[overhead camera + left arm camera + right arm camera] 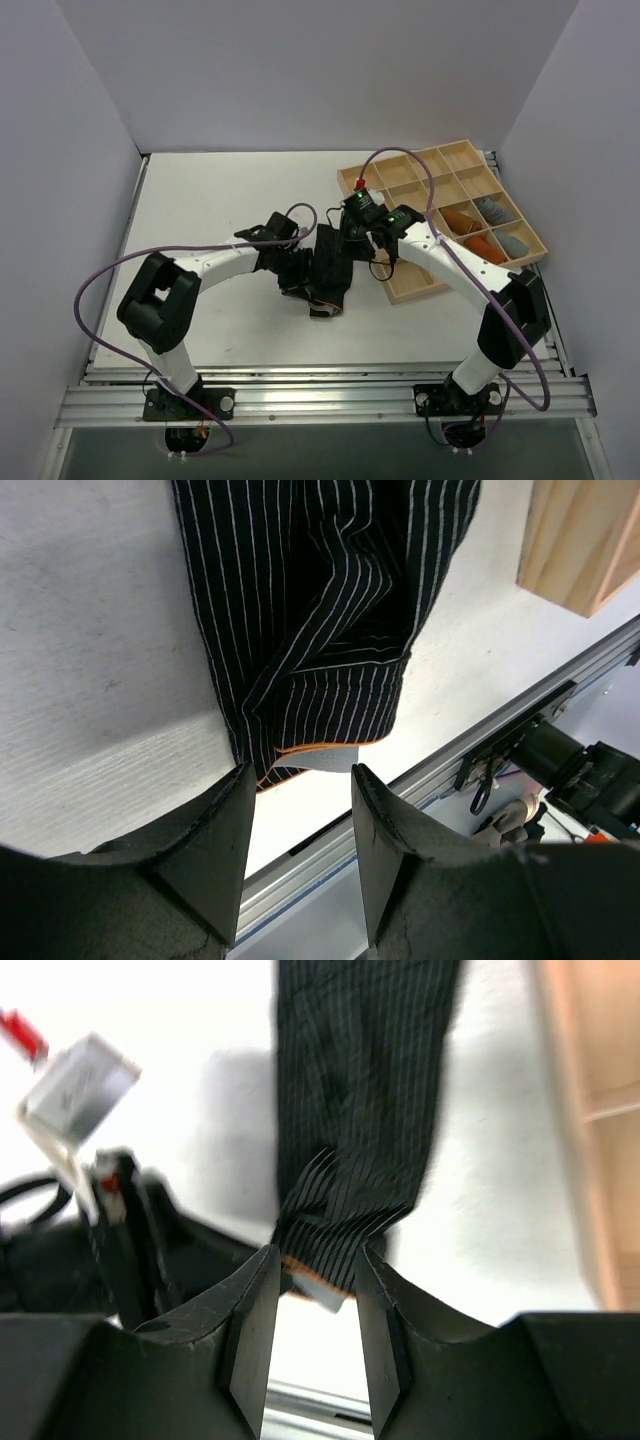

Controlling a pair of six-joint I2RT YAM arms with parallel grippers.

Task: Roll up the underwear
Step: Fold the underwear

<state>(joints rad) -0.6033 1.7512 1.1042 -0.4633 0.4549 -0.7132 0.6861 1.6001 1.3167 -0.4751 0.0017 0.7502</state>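
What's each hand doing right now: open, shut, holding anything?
Left hand: open, fingers apart at the hem of the underwear, gripping nothing.
Right hand: part open above the underwear, holding nothing.

Black pinstriped fabric underwear (pixel 330 275) lies on the flat white table (pixel 200 200) just 5 o'clock of centre, with the pale wooden compartment tray (pixel 462 155) on the table just beside it at 2 o'clock. Small orange cloth rolls (pixel 460 218) and small grey cloth rolls (pixel 490 208) lie in compartments at the tray's 4 o'clock end. The black left gripper (pixel 300 810) is at the garment's 9 o'clock edge, and the black right gripper (pixel 318 1280) is at its 12 o'clock end with nothing between the fingers.
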